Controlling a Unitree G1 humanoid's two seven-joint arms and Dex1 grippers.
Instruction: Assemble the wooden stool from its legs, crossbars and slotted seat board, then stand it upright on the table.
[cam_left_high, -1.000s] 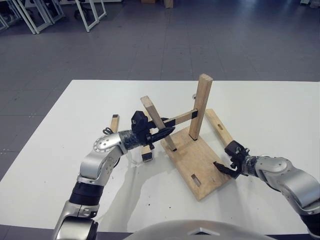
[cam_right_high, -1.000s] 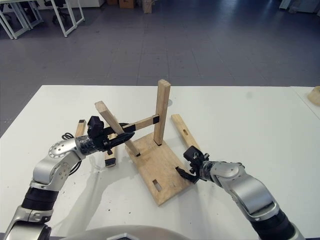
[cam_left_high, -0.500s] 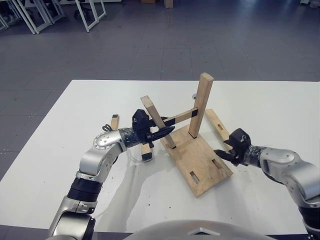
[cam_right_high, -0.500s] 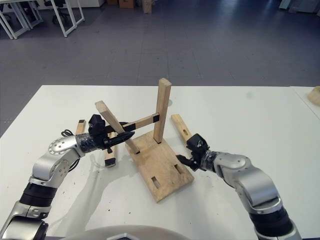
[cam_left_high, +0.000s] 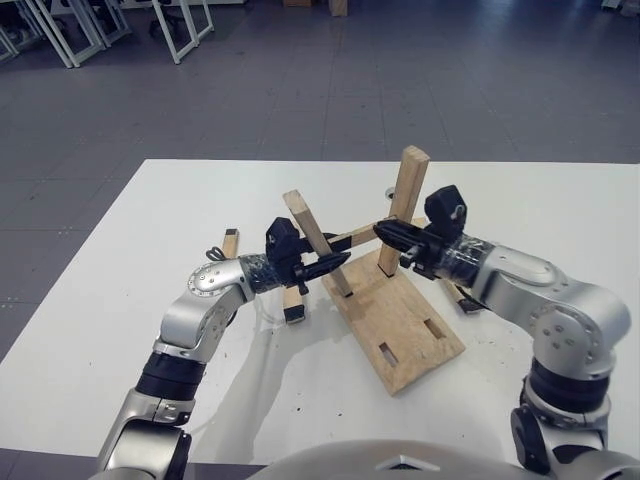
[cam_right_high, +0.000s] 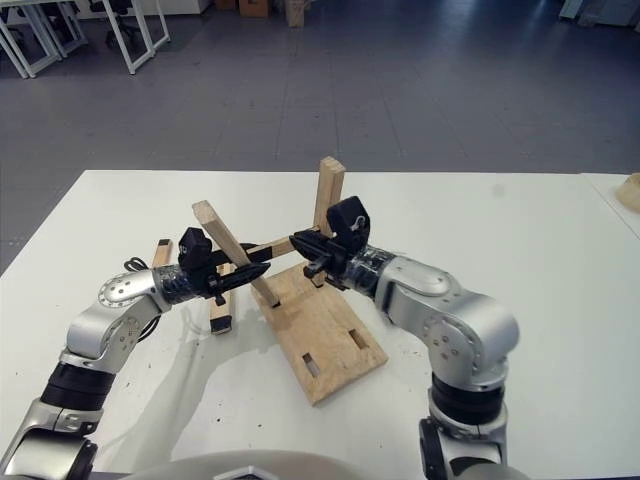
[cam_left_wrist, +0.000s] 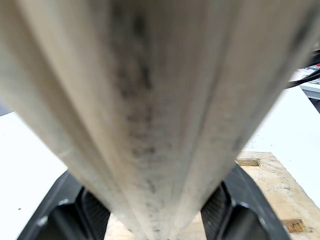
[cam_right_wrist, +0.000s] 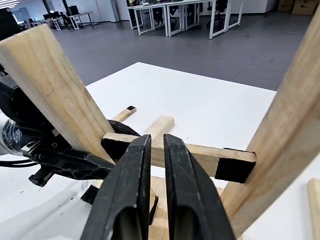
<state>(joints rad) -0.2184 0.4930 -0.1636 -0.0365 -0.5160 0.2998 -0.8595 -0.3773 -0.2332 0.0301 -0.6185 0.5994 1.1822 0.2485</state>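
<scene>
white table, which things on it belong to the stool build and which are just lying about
Job: slotted wooden seat board, leaning pale wooden leg, upright pale wooden leg, black-tipped wooden crossbar, short loose wooden stick, black-ended loose wooden stick.
Lying about: small round grey object behind the upright leg, unidentifiable.

The tilted leg (cam_left_high: 308, 232) is being held between the jaws of the left gripper (cam_left_high: 340, 262), and the seat board (cam_left_high: 400, 320) is being borne by the table (cam_left_high: 120, 300) beneath them. The crossbar (cam_left_high: 358, 238) is being carried between that leg and the upright leg (cam_left_high: 405, 205), in the right gripper's (cam_left_high: 382, 230) jaws.
</scene>
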